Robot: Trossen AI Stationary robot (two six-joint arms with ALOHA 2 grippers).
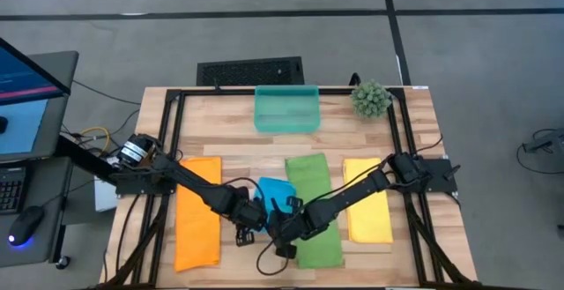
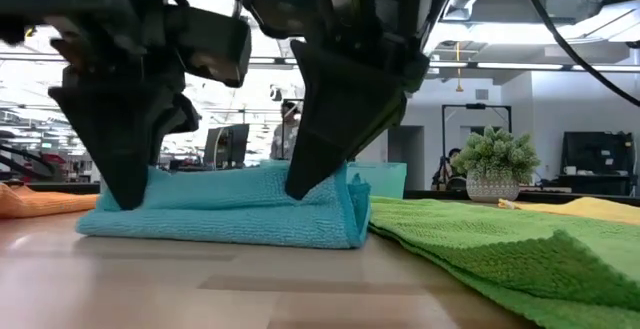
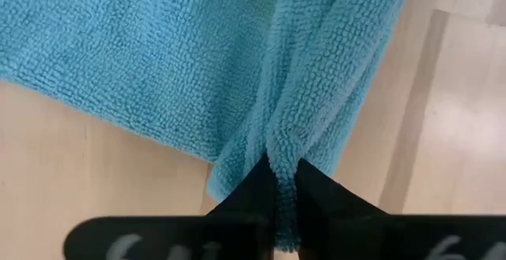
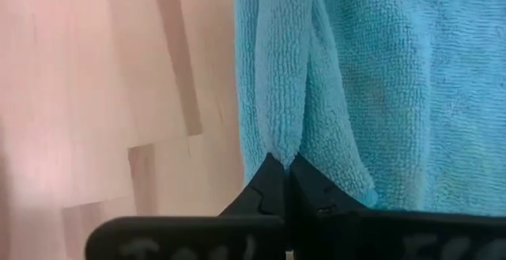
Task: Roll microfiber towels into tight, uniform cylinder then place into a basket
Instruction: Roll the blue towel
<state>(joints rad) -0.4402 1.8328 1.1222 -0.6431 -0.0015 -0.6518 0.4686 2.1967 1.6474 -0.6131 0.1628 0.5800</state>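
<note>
Both arms reach inward, wrists angled down; left tool (image 3: pixel 285 182) and right tool (image 4: pixel 286 173) clamped, tips low.

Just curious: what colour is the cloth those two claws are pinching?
Bright blue towel, clearest in the left wrist view.

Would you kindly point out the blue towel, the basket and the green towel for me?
blue towel (image 2: pixel 230 209): low view, its folded side.
basket (image 1: pixel 286 121): high view, its near wall.
green towel (image 1: pixel 308 174): high view, its bare far half.

high: overhead, down | low: tabletop, level | wrists: close; all share blue towel (image 1: pixel 275 190)
</note>
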